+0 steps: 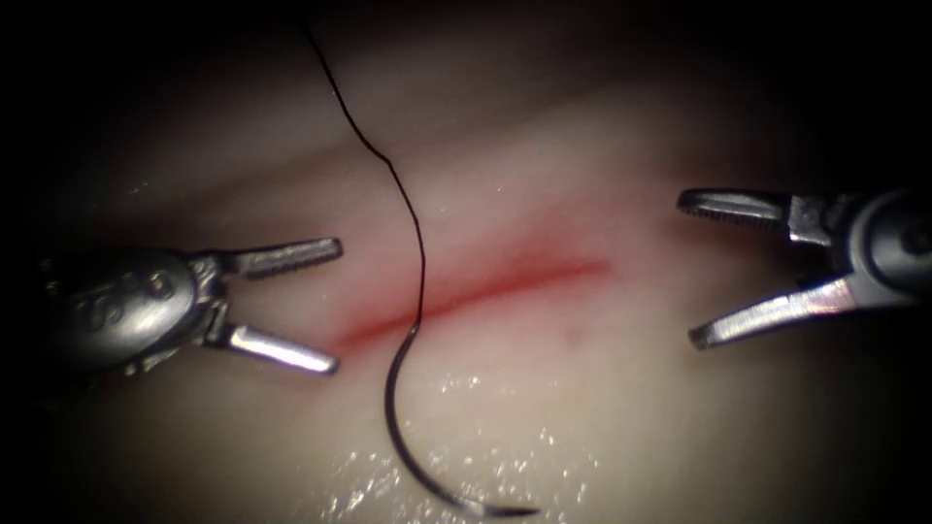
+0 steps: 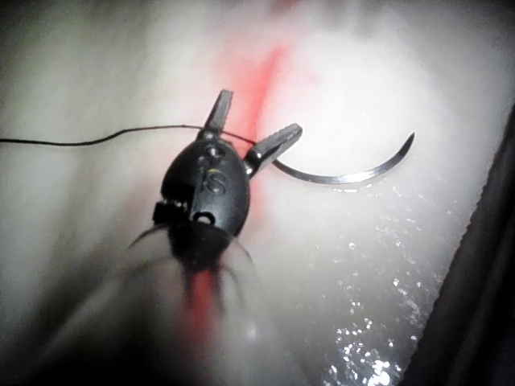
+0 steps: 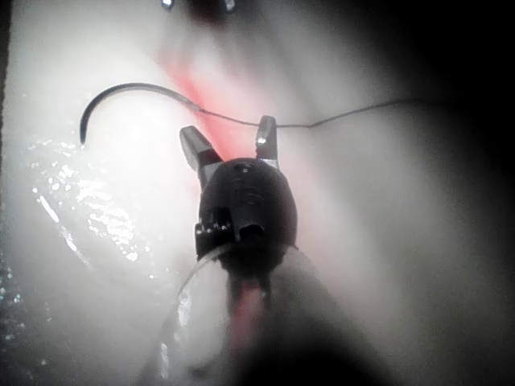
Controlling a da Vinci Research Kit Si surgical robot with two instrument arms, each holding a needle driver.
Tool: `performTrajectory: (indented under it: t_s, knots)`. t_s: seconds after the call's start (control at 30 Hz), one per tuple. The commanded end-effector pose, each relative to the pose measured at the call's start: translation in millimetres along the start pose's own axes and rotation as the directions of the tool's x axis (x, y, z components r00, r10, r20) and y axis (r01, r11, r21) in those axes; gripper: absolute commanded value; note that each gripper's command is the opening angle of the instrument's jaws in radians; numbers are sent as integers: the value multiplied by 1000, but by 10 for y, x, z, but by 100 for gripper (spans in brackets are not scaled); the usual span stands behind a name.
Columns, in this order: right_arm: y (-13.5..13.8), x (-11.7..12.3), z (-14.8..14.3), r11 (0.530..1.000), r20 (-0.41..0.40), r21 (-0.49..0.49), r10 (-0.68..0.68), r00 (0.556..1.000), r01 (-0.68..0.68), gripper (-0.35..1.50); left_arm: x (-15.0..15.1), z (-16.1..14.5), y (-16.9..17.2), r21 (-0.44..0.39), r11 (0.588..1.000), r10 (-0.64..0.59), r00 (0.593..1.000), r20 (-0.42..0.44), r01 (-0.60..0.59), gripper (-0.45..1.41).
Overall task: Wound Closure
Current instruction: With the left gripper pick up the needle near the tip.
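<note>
Steel needle lies free on the tissue in the endoscope view, below the cut, thread trailing upward across it. Left tool and right tool are both spread wide, holding nothing. Left wrist view: needle beside the empty left tool. Right wrist view: right tool empty, needle apart

My thread runs off the endoscope view's top edge, so I cannot see its far end. The needle reaches almost to the bottom edge at its tip. My left end effector fades into darkness behind its wrist, as does my right end effector.
</note>
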Motion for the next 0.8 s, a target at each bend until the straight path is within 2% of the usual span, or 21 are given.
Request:
performTrajectory:
  t_s: [0.03,0.13,0.3,0.47,0.63,0.8]
  knots:
    - [0,0,9,1000,-3,1,-1,1000,1,113,-4,7,0,1,1000,0,1000,1,0,31]
    - [1,1,9,1000,0,-2,1,1000,-1,113,-3,7,8,75,997,-19,999,38,16,39]
    - [5,-1,10,1000,1,-5,1,1000,-1,113,2,5,16,121,992,-33,997,64,25,44]
    - [4,-1,7,1000,5,-10,1,1000,-1,113,3,4,24,194,981,-49,986,156,18,56]
    - [3,0,6,1000,5,-8,2,1000,-2,113,5,12,40,154,988,-59,958,282,16,52]
    - [4,-2,3,1000,7,-10,0,1000,0,113,12,24,59,140,987,21,918,396,-83,52]
